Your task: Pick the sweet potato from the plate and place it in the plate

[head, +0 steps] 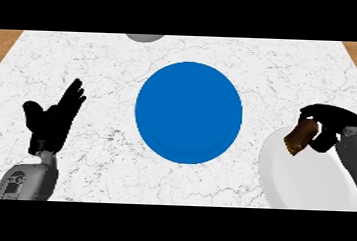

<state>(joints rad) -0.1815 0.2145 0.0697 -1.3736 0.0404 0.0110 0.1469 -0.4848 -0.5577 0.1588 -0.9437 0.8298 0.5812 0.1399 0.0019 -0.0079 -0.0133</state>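
Note:
A brown sweet potato hangs tilted over the upper left rim of the white plate at the lower right. My right hand is curled round its upper end and hides part of it. A blue plate lies in the middle of the counter, to the left of the sweet potato, with nothing on it. My left hand rests open at the left, fingers pointing up, well apart from both plates.
The white marble counter fills the view, with wooden strips at its far left and right corners. A grey round object peeks in at the top edge, behind the blue plate.

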